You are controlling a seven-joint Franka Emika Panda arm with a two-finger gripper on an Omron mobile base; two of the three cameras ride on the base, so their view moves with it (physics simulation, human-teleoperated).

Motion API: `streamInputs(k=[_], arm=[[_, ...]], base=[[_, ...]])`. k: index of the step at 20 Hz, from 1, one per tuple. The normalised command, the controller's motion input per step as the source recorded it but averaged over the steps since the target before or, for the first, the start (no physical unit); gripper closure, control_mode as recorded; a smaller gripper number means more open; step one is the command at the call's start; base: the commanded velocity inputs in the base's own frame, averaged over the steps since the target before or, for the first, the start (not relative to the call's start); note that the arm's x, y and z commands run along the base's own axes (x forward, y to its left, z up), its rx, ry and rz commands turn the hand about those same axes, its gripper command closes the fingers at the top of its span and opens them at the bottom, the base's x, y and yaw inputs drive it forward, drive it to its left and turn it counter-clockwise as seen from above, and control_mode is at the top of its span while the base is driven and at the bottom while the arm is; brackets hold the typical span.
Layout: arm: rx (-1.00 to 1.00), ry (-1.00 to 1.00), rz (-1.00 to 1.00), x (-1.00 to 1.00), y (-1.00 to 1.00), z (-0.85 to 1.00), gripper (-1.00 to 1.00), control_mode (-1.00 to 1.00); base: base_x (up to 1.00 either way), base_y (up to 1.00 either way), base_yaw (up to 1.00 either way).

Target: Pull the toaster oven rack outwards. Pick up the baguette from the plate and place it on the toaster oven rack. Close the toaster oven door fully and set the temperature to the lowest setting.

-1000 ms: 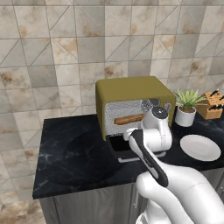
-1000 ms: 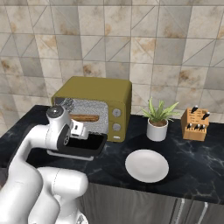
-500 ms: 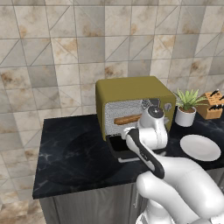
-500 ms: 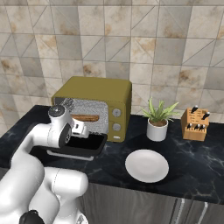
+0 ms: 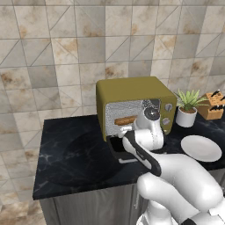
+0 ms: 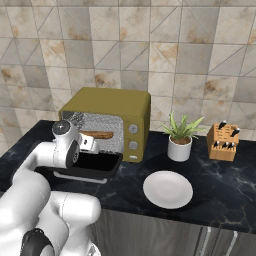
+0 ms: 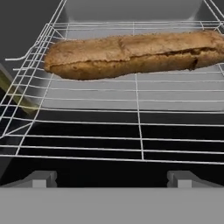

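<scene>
The claw (image 7: 111,179) is hanging released, jaws spread wide with nothing between them, just in front of the toaster oven rack (image 7: 87,131). The baguette (image 7: 131,54) is already lying across the back of that rack, toward twelve o'clock in the hand view, well clear of the fingertips (image 7: 41,178). In the right base view the loaf (image 6: 97,134) is sitting inside the toaster oven (image 6: 112,102), and the plate (image 6: 167,189) is lying bare on the counter at about five o'clock from the oven.

The step in hand, as I judge it, is shutting the toaster oven door (image 6: 92,165), which is lying folded down flat beneath the wrist. To do it well, the hand should be backing straight out along the rack without snagging the wires, then dropping under the door's front edge and lifting it in an arc until it seats. Whether the rack is still drawn out far enough to block the door is hard to tell from these angles; it may need pushing in first.

Around the oven, a potted plant (image 6: 181,140) is standing at three o'clock and a knife block (image 6: 222,142) beyond it. The grey knobs (image 6: 133,136) are sitting on the oven's right face, so the arm's own forearm, now crossing the door, is the main obstruction.
</scene>
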Motion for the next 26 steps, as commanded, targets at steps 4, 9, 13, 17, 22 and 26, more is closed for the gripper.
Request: streamInputs(k=[4, 9, 13, 17, 22, 26], arm=[[0.0, -0.06, 0.0, 0.05, 0.06, -0.28, -1.0, -1.0], [0.0, -0.02, 0.0, 0.03, 0.01, -0.31, -1.0, -1.0], [-0.01, -0.01, 0.0, 0.03, 0.0, -0.38, -1.0, -1.0], [-0.02, -0.02, 0.0, 0.04, 0.0, -0.42, -1.0, -1.0], [-0.01, -0.04, 0.0, 0.08, 0.0, -0.37, -1.0, -1.0], [0.0, -0.06, 0.0, 0.12, 0.0, -0.33, -1.0, -1.0]], base=[[0.0, 0.0, 0.0], [0.0, 0.0, 0.0], [0.0, 0.0, 0.0], [0.0, 0.0, 0.0], [0.0, 0.0, 0.0], [0.0, 0.0, 0.0]])
